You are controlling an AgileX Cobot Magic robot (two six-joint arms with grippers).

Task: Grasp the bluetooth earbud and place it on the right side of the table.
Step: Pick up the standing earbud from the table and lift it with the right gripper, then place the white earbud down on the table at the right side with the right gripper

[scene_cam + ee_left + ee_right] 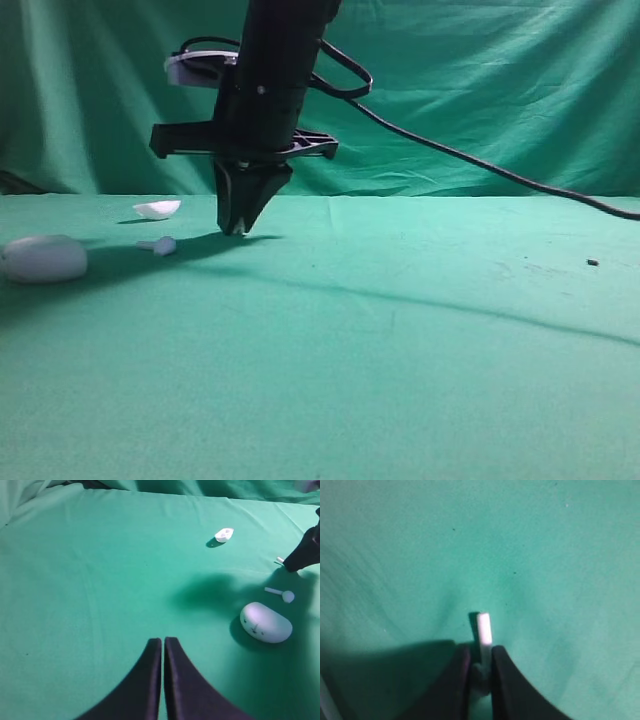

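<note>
My right gripper (233, 228) has reached across to the left part of the table (400, 380), its tips at the cloth. In the right wrist view it (481, 655) is shut on a bluetooth earbud (484, 627), whose white stem sticks out beyond the fingertips. From the left wrist view the stem tip (280, 559) shows at that gripper (299, 560). The second, alike earbud (160, 245) lies loose on the cloth to its left; it also shows in the left wrist view (282, 594). My left gripper (163, 641) is shut and empty above bare cloth.
A big white pebble-shaped case (42, 258) lies at the far left, also in the left wrist view (266, 622). A white shallow shell (157, 208) lies behind the loose earbud. A dark speck (593, 262) is on the right. A black cable (480, 165) hangs across.
</note>
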